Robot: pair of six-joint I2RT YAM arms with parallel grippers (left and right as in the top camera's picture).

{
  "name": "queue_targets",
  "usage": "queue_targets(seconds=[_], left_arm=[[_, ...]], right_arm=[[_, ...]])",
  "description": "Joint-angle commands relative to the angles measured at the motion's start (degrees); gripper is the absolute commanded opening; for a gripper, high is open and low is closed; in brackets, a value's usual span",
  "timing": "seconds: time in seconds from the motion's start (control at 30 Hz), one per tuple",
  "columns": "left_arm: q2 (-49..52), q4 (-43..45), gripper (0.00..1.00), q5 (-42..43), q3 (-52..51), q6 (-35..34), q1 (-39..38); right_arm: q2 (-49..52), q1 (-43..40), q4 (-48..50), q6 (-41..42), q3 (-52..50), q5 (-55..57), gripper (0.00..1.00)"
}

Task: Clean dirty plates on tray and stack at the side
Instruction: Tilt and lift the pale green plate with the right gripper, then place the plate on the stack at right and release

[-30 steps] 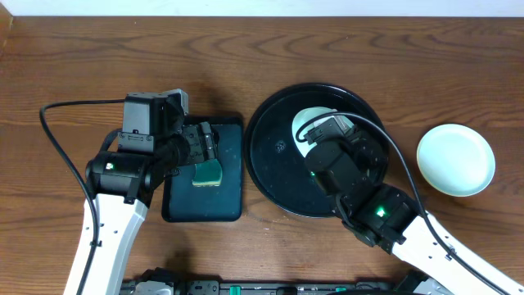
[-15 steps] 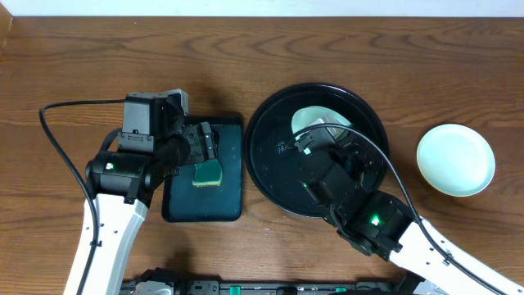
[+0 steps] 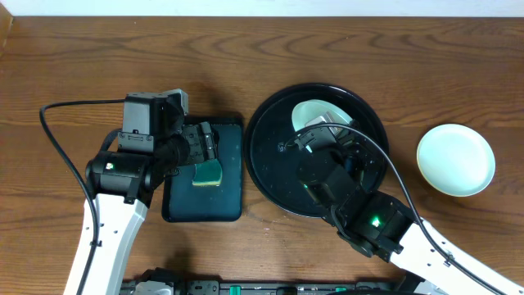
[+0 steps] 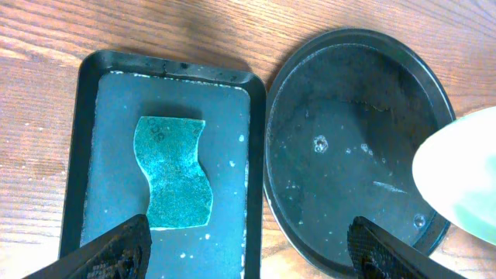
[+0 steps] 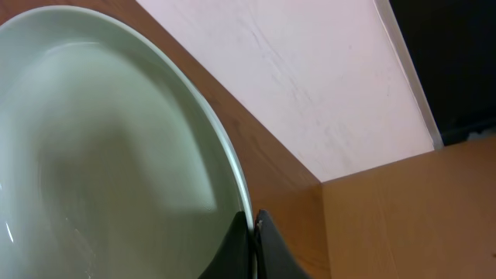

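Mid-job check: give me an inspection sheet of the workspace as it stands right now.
Surface: wooden table.
Job's things: round black tray, speckled; mint plate held tilted over it; second mint plate flat on the table to the right.
Clutter: rectangular black tray holding a green sponge.
Hands: left hand open over the rectangular tray; right hand shut on the tilted plate's rim.
Cables: black cable looping from the left arm; second black cable along the right arm.
Surroundings: pale wall behind the table.
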Motion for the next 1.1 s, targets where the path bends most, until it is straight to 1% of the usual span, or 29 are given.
queue_targets(seconds=[0.0, 0.1, 0.2, 0.3, 0.33, 0.37, 0.4, 0.43, 0.5, 0.53, 0.57, 0.67, 0.7, 0.73, 0.8, 0.83, 0.87, 0.97, 1.07], left_arm=[[-0.04, -0.13, 0.82, 0.70, 1.38, 0.17, 0.24], [-0.04, -0.13, 0.82, 0.70, 1.38, 0.17, 0.24], [-0.04, -0.13, 0.82, 0.70, 1.38, 0.17, 0.24], [-0.04, -0.13, 0.82, 0.70, 1.38, 0.17, 0.24], [-0.04, -0.13, 0.82, 0.70, 1.38, 0.17, 0.24], [-0.04, -0.13, 0.82, 0.70, 1.38, 0.17, 0.24], [-0.04, -0.13, 0.82, 0.70, 1.38, 0.17, 0.24], [-0.04, -0.13, 0.82, 0.70, 1.38, 0.17, 0.24], [-0.04, -0.13, 0.82, 0.70, 1.38, 0.17, 0.24], [-0.04, -0.13, 0.82, 0.70, 1.38, 0.17, 0.24], [-0.04, -0.13, 0.82, 0.70, 1.38, 0.17, 0.24], [-0.04, -0.13, 0.82, 0.70, 1.38, 0.17, 0.24], [-0.04, -0.11, 0.82, 0.68, 1.38, 0.17, 0.24], [-0.04, -0.13, 0.82, 0.70, 1.38, 0.17, 0.24], [-0.04, -0.13, 0.82, 0.70, 1.38, 0.17, 0.24], [-0.04, -0.13, 0.82, 0.70, 1.38, 0.17, 0.24], [-0.04, -0.13, 0.82, 0.70, 1.38, 0.17, 0.24], [-0.04, -0.13, 0.82, 0.70, 1.38, 0.17, 0.24], [-0.04, -0.13, 0.82, 0.70, 1.38, 0.17, 0.24]], right_arm=[[-1.01, 0.39, 0.35, -0.26, 0.76, 1.99, 0.01], [-1.01, 0.33, -0.09, -0.17, 0.76, 1.95, 0.01], [-0.90, -0.22, -0.33, 4.37, 0.74, 0.94, 0.01], [-0.68, -2.19, -2.08, 9.35, 0.68, -9.25, 0.01], [-0.37, -2.99, -2.45, 9.79, 0.59, -12.61, 0.01], [0.04, -3.69, -2.64, 8.68, 0.59, -13.25, 0.01], [0.17, -4.20, -2.60, 5.92, 0.63, -10.56, 0.01], [0.11, -4.35, -2.05, 3.17, 0.70, -5.53, 0.01], [-0.46, -4.39, 2.82, -0.61, 0.72, 6.75, 0.01], [-0.90, -4.39, 5.57, -2.34, 0.72, 8.98, 0.01], [-1.22, -4.39, 6.56, -2.80, 0.72, 7.65, 0.01], [-1.62, -4.85, 2.64, -0.90, 0.68, -8.61, 0.01], [-0.98, -6.10, 0.02, 3.19, 0.63, -13.70, 0.01], [-0.57, -7.56, -2.64, 9.60, 0.63, -14.12, 0.01], [-0.57, -10.34, -7.06, 18.91, 0.63, -14.95, 0.01], [-0.76, -12.46, -9.11, 22.69, 0.63, -17.27, 0.01], [-1.11, -14.91, -10.27, 24.63, 0.63, -21.27, 0.01], [-2.67, -23.82, -10.14, 25.11, 0.74, -35.91, 0.01], [-4.61, -35.74, -9.81, 25.09, 1.05, -53.86, 0.01]])
